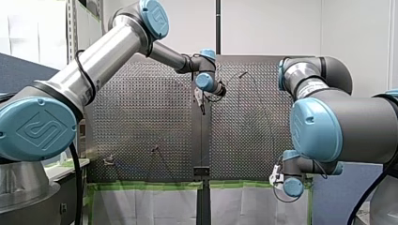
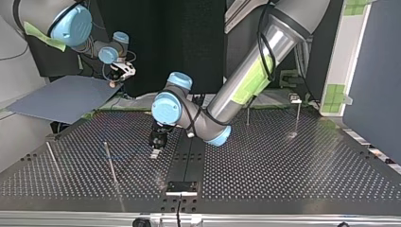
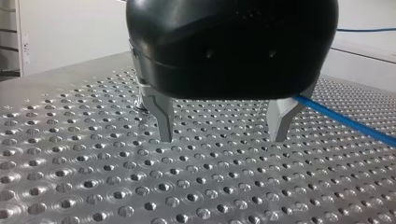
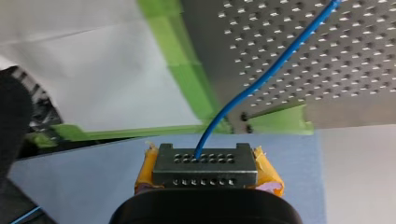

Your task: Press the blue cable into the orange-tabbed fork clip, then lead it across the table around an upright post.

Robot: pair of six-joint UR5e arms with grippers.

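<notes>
Two robot arms work at a perforated metal table (image 3: 93, 186). My left gripper (image 3: 222, 137), black with bare metal fingers, hangs just above the table near its middle, with its fingers spread wide and nothing between them. The blue cable (image 3: 345, 119) runs along the table just beside one finger, outside the gap. This gripper therefore looks poised to shift over and take or press the cable rather than to be holding it. My right gripper (image 4: 206, 173) is off the table's edge, over a blue sheet (image 4: 84, 186). Its yellow pads (image 4: 145, 172) are closed tight on a dark block (image 4: 205, 161) drilled with small holes, and the cable comes out of one hole and arcs away onto the table. Gripping that end off the table probably anchors the cable so the other arm can handle its free length. In the top view two thin upright posts (image 2: 111, 163) stand at the left, not far from my left gripper. Two more stand toward the right, farther from that camera, and any of them could serve for routing. The orange-tabbed fork clip cannot be made out in any view, so I cannot tell whether the cable is seated in it. Judging by how the cable lies, the routing around a post looks not yet done.
</notes>
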